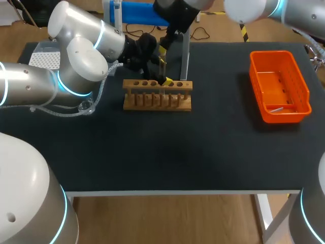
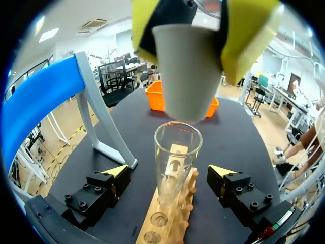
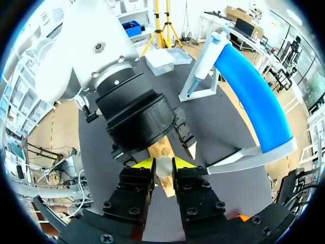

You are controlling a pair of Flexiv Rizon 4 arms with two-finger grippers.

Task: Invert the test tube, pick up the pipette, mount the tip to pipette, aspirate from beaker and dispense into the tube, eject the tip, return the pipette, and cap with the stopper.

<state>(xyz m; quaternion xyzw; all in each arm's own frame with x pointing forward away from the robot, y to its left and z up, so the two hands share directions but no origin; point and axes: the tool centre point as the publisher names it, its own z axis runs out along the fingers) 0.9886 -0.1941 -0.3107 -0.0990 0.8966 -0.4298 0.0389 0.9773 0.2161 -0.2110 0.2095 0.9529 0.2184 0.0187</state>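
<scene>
A glass test tube [image 2: 176, 157] stands upright in the wooden rack [image 1: 157, 96], mouth up; whether it holds liquid cannot be told. The left gripper [image 2: 168, 172] is spread to either side of it, touching nothing. Just above the tube's mouth, the right gripper [image 3: 163, 163] pinches a grey stopper [image 2: 185, 76]. Well right of the rack, an orange basket [image 1: 303, 91] holds a small white piece [image 1: 277, 108]. Everything rests on a black table [image 1: 177, 152]. Behind the rack, a pipette [image 3: 203, 66] hangs on its blue stand [image 3: 254, 96].

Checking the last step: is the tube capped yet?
Not capped. The tube stands upright in the rack with its mouth open; the stopper is just above it, held by the right gripper.
</scene>
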